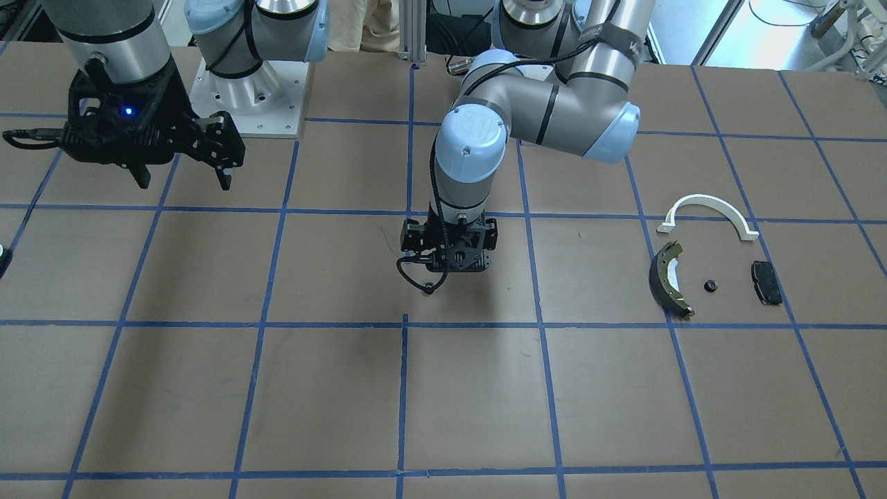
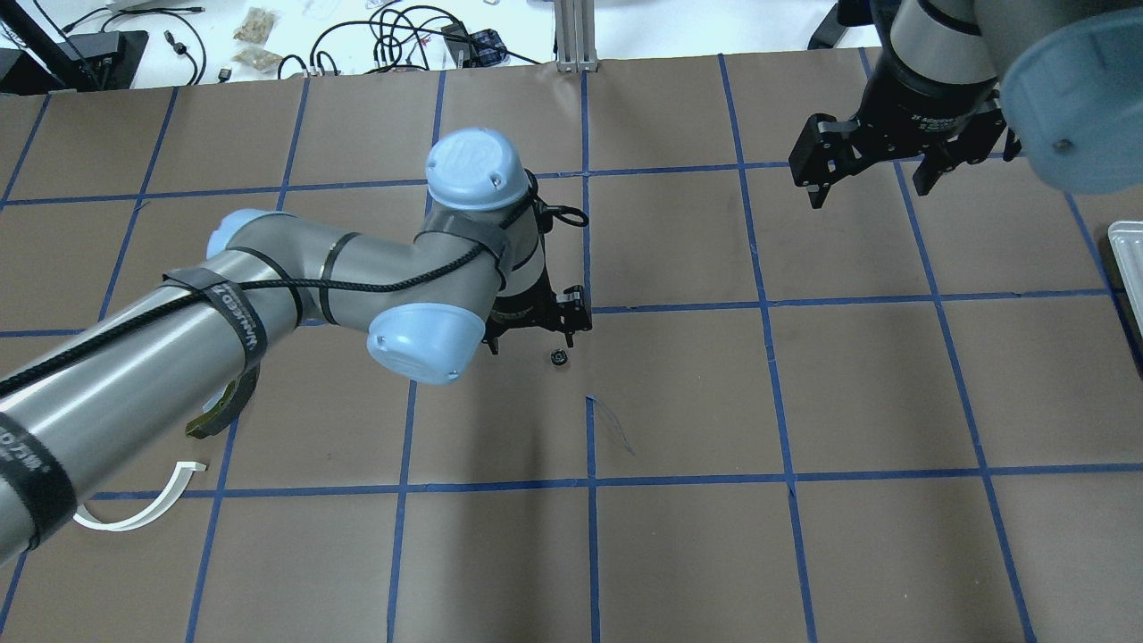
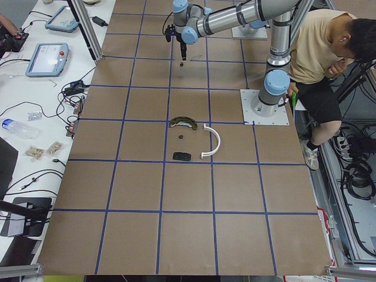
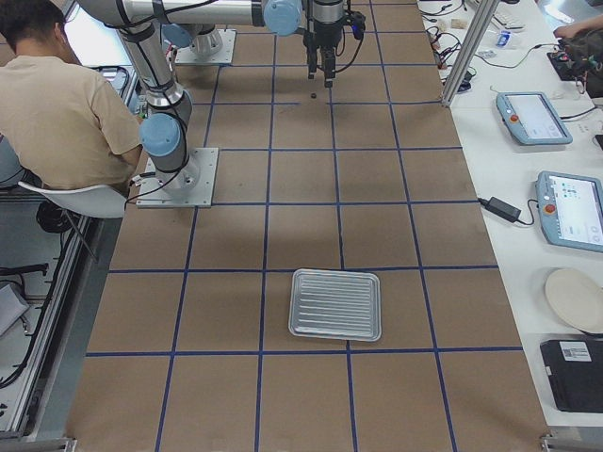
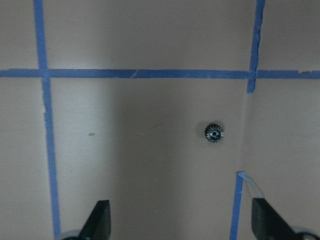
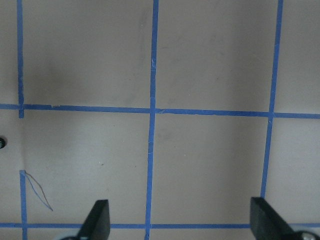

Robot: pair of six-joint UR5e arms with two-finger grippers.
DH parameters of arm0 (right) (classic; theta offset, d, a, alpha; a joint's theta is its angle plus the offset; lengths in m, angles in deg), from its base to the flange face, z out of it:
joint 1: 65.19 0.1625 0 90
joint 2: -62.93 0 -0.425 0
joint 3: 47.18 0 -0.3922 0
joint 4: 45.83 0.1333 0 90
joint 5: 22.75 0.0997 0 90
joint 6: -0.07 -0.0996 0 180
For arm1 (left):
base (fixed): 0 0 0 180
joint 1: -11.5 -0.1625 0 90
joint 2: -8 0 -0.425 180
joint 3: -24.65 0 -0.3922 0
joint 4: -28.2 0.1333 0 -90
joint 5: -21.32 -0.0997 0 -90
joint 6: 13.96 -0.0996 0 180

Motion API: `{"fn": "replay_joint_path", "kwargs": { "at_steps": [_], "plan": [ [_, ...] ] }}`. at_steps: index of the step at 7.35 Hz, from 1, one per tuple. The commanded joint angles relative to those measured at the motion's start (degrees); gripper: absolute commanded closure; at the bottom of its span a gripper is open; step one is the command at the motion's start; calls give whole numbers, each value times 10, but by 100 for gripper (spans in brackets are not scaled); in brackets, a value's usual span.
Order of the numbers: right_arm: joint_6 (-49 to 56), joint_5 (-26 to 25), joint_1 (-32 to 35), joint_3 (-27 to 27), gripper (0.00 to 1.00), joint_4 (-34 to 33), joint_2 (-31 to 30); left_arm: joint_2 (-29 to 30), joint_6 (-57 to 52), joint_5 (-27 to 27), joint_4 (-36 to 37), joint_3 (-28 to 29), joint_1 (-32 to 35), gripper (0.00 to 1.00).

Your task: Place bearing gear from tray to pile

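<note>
The bearing gear [image 2: 559, 358], a small black toothed ring, lies on the brown table near its middle; it also shows in the front view [image 1: 429, 288] and the left wrist view [image 5: 214, 133]. My left gripper [image 5: 182, 225] is open and empty, pointing down and hovering above the table just beside the gear [image 1: 450, 267]. My right gripper [image 2: 866, 192] is open and empty, raised over the table's right half [image 6: 180, 225]. The pile holds a white arch bracket [image 1: 710, 208], a dark brake shoe [image 1: 669, 277], a black pad [image 1: 766, 281] and another small black gear [image 1: 710, 285]. The metal tray [image 4: 335, 304] looks empty.
Blue tape lines grid the table. A seated person [image 4: 66, 104] is beside the robot bases. Tablets and cables [image 3: 44, 59] lie on the white bench along the far side. The tray's corner shows at the overhead view's right edge [image 2: 1127, 259].
</note>
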Motion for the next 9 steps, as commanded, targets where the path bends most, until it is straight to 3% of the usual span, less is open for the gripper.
{"fn": "replay_joint_path", "kwargs": {
  "at_steps": [1,3,7,8,9],
  "plan": [
    [-18,10,0,6,0,-26,-7,44,10,0,80,-23,29,0],
    [-11,48,2,9,0,-23,-8,66,5,-20,99,-23,35,3],
    [35,39,-1,14,0,-21,-7,88,6,-40,144,-22,34,6],
    [26,38,-1,14,0,-19,-8,89,5,-42,147,-22,35,22],
    [32,38,-1,14,0,-19,-7,89,3,-43,148,-22,34,66]
  ]
}}
